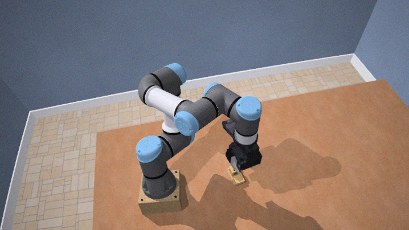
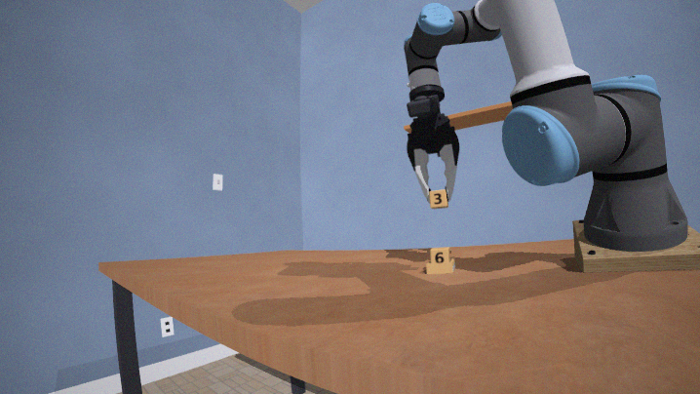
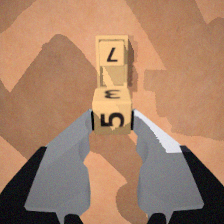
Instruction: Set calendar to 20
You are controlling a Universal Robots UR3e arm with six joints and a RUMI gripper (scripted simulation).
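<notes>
My gripper (image 2: pixel 438 194) (image 3: pixel 112 110) is shut on a wooden number cube (image 2: pixel 438 200) (image 3: pixel 112 109) and holds it well above the table. The held cube shows an upright 3 toward the exterior camera and a sideways 5 on its wrist-camera side. The wooden tray (image 1: pixel 238 179) (image 2: pixel 440 269) (image 3: pixel 119 75) rests on the table below. The other cube (image 2: pixel 439 256) (image 3: pixel 111 53) sits in one end of the tray, with an upright 6 toward the exterior camera and a 7 on top. The tray's other end shows bare, partly hidden by the held cube in the wrist view. No month name is readable.
The arm's base stands on a wooden block (image 1: pixel 161 206) (image 2: pixel 641 263) to one side of the tray. Arm shadows fall across the brown table (image 1: pixel 328 120) (image 2: pixel 538 333). Walls stand beyond the table.
</notes>
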